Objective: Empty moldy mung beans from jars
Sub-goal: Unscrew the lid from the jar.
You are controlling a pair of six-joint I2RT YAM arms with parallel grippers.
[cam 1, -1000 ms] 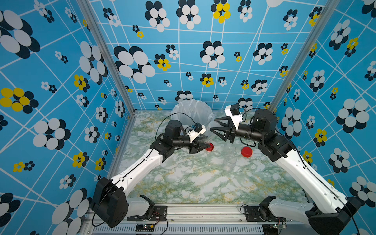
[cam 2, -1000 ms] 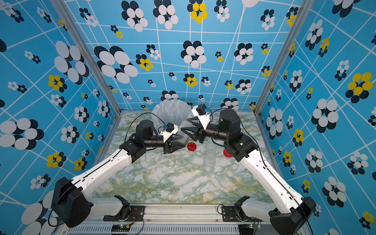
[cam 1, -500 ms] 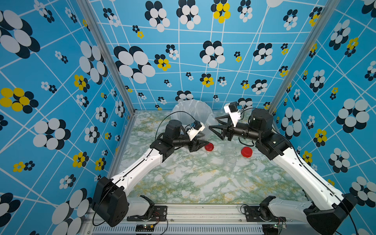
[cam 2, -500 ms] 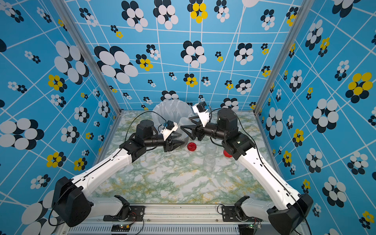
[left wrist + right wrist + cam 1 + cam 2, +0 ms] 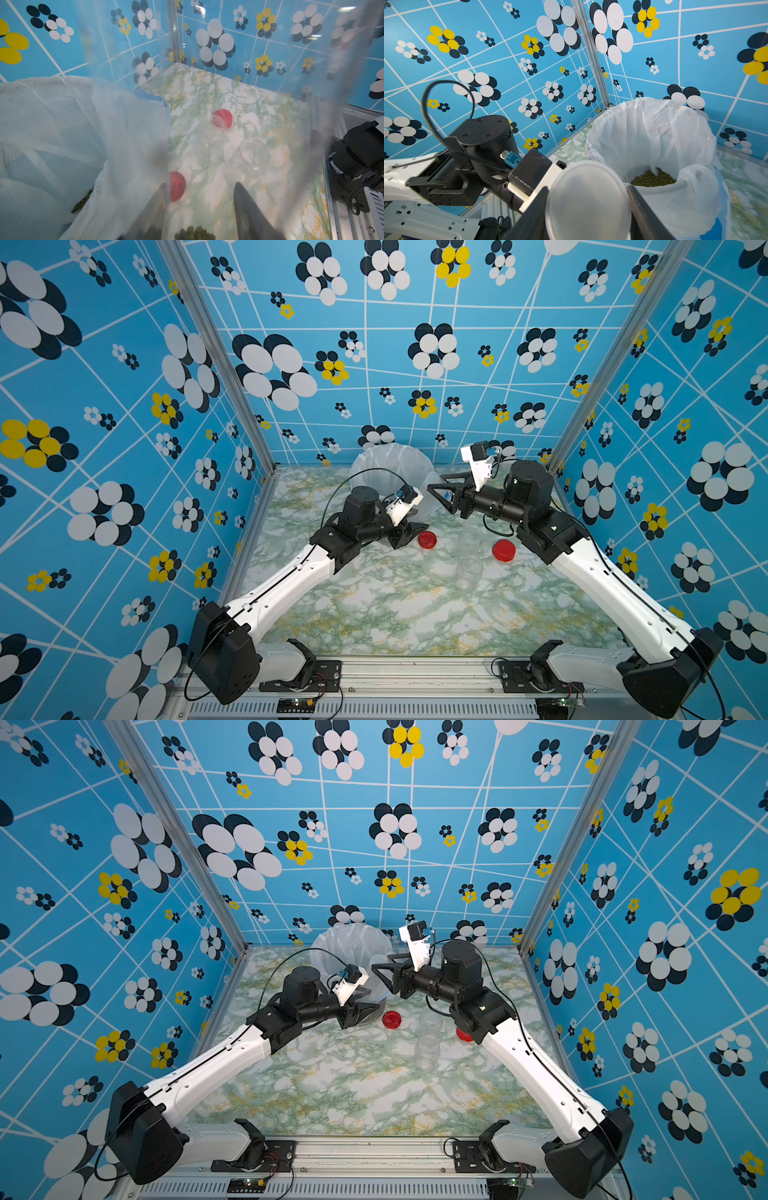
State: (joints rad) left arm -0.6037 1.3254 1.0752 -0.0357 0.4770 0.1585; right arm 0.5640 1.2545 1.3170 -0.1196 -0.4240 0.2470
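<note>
Bucket (image 5: 643,124), lined with a white bag, at the rear of the marble tabletop (image 5: 415,614), where I judge either arm can tip a jar over its rim; the main heap of mung beans (image 5: 653,179) lies in the bottom of the bag.

Left claw (image 5: 199,187), just beside the bucket's near wall, closed narrow on the slim jar (image 5: 239,99), whose clear wall fills the left wrist view; a few beans (image 5: 193,231) sit at the jar's base between the fingers; how many I cannot tell, so I read this jar as not yet poured out.

Right claw (image 5: 587,188), raised beside the bucket's rim, closed on the clear lid (image 5: 587,205) with one finger at each side of its edge; I judge the lid is still on the jar in the left claw.

Two empty jars (image 5: 212,128), the second jar (image 5: 252,153) near the first, upright and open at mid-table; I take them as parked out of the pouring path.

Two red lids (image 5: 427,540) flat on the table; one just beside the left claw, the other red lid (image 5: 503,550) near the right arm.
</note>
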